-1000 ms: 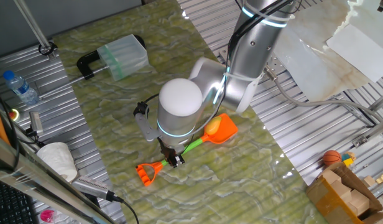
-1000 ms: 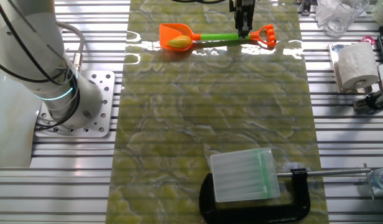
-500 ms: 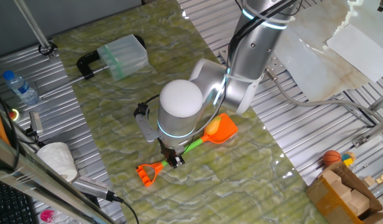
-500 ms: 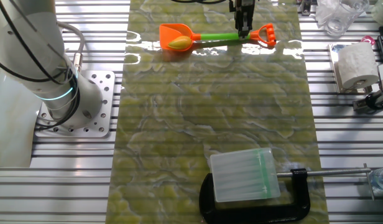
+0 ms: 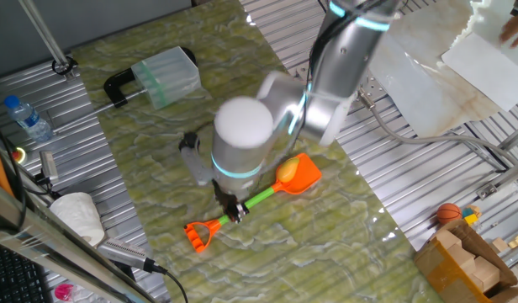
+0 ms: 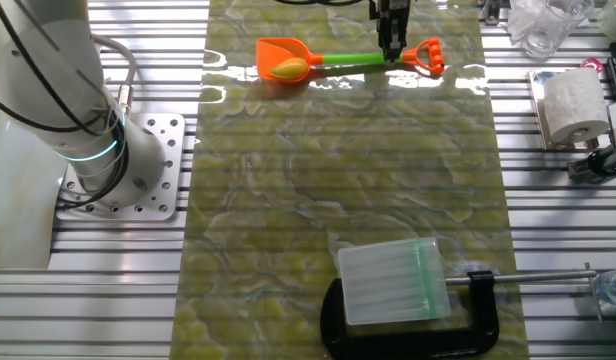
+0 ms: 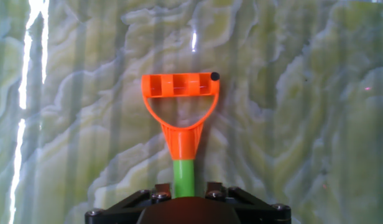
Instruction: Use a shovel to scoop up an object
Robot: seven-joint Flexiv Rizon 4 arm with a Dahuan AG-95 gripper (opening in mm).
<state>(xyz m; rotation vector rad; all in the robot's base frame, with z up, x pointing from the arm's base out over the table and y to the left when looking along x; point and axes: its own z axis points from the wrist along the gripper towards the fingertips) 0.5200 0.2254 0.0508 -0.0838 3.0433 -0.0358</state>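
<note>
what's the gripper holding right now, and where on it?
The gripper isn't holding anything; it's at the toy shovel's green shaft, just below the orange D-handle. The yellow lump sits in the blade.

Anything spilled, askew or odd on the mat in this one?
Nothing stands out. The lemon-like lump sits in the shovel blade, and the gripper is at the green shaft near the D-handle. The arm is motion-blurred in one fixed view.
</note>
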